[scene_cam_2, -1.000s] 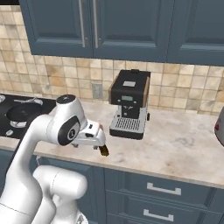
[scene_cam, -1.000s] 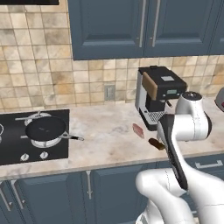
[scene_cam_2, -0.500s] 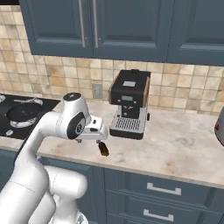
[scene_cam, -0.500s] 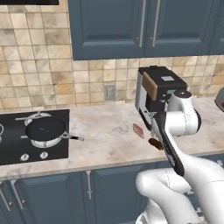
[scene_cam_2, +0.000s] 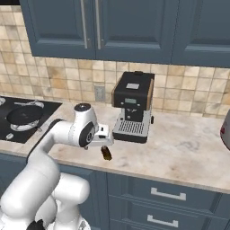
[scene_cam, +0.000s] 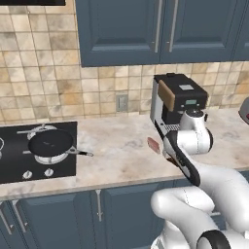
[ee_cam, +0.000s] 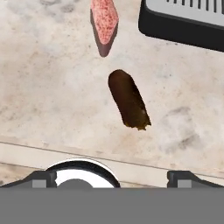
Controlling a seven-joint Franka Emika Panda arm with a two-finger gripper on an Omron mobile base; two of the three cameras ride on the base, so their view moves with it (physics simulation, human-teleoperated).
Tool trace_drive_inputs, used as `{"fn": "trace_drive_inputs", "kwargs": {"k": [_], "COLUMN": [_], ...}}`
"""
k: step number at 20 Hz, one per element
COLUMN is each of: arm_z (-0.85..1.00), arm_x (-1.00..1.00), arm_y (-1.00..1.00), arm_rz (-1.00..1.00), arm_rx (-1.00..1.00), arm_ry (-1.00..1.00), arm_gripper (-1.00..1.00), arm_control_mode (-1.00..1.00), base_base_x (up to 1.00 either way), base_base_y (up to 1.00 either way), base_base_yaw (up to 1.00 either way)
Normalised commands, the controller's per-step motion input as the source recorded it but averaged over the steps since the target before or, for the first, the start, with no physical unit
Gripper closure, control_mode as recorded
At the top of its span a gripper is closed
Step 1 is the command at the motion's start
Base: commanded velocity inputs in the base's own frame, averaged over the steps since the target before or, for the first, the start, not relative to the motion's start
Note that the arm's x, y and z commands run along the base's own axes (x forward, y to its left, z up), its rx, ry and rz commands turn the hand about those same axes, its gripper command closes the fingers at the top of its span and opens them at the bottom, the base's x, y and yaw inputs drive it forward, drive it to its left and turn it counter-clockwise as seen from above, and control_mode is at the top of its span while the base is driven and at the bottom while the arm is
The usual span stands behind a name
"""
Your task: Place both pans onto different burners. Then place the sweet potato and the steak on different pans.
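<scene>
A: Hand view, item one: small oblong dark-brown sweet potato (ee_cam: 128,99), lying bare on the beige marbled stone counter (ee_cam: 48,87), aslant. Item two: flat pinkish-red steak (ee_cam: 104,19), just beyond it, apart, cut off by the frame's upper edge.

B: Gripper?

A: White two-finger gripper (ee_cam: 112,177), jaws spread wide, holding nothing, poised above the sweet potato. Only the dark fingertips (ee_cam: 40,178) show, at the lower corners.

B: Left base view?

A: Round shallow black frying pan (scene_cam: 51,142) seated on a silver-grey burner (scene_cam: 48,158) of the black glass cooktop (scene_cam: 12,168), thin handle pointing right. Cooktop cut off at the left edge. Steak visible as a red sliver beside the arm; the forearm covers the sweet potato.

B: Right base view?

A: Sweet potato (scene_cam_2: 106,153) near the counter's front edge, below the gripper. Black boxy coffee machine (scene_cam_2: 133,106) behind. Far pan (scene_cam_2: 24,114) hard to make out in detail.
</scene>
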Motion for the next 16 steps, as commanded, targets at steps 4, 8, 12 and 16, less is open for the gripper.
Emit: {"fn": "trace_drive_inputs", "kwargs": {"k": [4, 8, 12, 16], "arm_z": [-0.27, -0.11, -0.18, -0.13], "arm_x": [0.29, 0.19, 0.16, 0.19], "arm_y": [-0.17, -0.27, -0.05, 0.0], "arm_rz": [0.04, 0.0, 0.0, 0.0], "arm_rx": [0.02, 0.03, 0.0, 0.0], "arm_ry": [0.0, 0.0, 0.0, 0.0], "arm_gripper": [-1.0, -1.0, -1.0, -1.0], "arm_control_mode": [-1.0, -1.0, -1.0, -1.0], "base_base_x": [0.0, 0.0, 0.0, 0.0], "base_base_y": [0.0, 0.0, 0.0, 0.0], "base_base_yaw": [0.0, 0.0, 0.0, 0.0]}}
